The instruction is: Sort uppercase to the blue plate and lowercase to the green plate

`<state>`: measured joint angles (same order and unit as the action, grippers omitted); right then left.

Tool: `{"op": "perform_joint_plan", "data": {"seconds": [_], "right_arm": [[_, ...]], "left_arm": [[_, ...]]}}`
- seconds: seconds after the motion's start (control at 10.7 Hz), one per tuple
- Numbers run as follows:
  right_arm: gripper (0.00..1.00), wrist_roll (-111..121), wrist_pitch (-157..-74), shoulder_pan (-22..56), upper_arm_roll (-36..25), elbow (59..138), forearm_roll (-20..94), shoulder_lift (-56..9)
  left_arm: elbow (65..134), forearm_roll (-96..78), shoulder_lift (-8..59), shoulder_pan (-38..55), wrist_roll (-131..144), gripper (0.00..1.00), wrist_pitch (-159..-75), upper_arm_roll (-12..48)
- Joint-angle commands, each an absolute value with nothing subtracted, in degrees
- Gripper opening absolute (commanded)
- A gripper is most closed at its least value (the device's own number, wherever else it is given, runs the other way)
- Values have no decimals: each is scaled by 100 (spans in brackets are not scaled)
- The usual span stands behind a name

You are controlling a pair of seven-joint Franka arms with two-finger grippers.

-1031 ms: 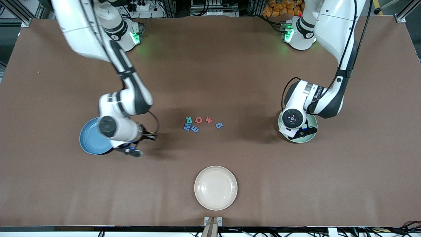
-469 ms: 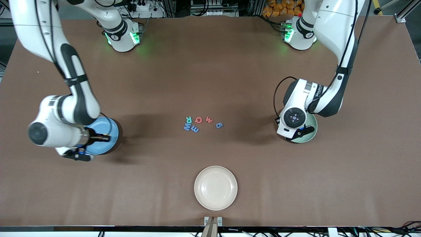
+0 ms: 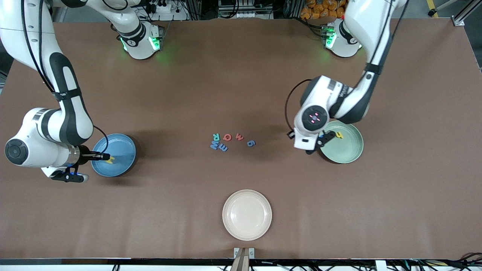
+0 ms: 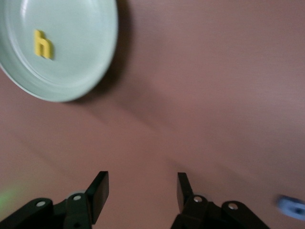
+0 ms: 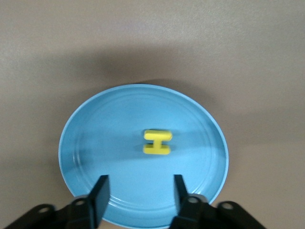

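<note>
Both arms have shifted since the earlier frames: the right gripper [image 3: 101, 155] has swung across the blue plate [image 3: 124, 145] to its rim at the right arm's end, and the left gripper [image 3: 319, 143] has drawn off the green plate [image 3: 348, 150] toward the table's middle.

Seen in the right wrist view, the right gripper [image 5: 138, 195] has its jaws spread with nothing between them, above the blue plate [image 5: 95, 143]. A yellow H [image 5: 157, 142] lies flat in that plate's middle; in the front view the H [image 3: 110, 160] sits at about 8 o'clock from the plate's centre.

Over bare table by the green plate's rim, the left gripper [image 4: 142, 191] also holds its jaws apart and empty. A yellow h [image 4: 43, 44] lies in the green plate [image 4: 90, 71], at about 12 o'clock from its centre in the front view [image 3: 339, 134].

Six letters remain in a cluster mid-table: green R [image 3: 215, 136], red Q [image 3: 227, 136], red w [image 3: 239, 136], blue g [image 3: 251, 143], blue M [image 3: 214, 145] and blue m [image 3: 223, 148]. At 6 o'clock from the cluster, nearer the front camera, sits a cream plate [image 3: 247, 215].
</note>
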<state>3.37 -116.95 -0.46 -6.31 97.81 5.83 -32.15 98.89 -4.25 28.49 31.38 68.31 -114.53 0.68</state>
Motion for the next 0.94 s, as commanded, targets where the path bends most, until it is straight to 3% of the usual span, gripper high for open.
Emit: {"op": "perform_joint_plan", "data": {"seconds": [0.0,0.19,0.84], "right_arm": [[100,360,-11689,-79,-563,9844,519,-3173],[100,360,-11689,-44,-562,9835,519,-3173],[100,369,-11760,-26,-562,9817,519,-3252]], "left_arm": [[9467,-1156,3268,3208,7721,66,-12404,26],[9108,-1248,3637,3339,8495,66,-12883,26],[8254,-1151,4603,4525,8711,66,-13017,-676]]}}
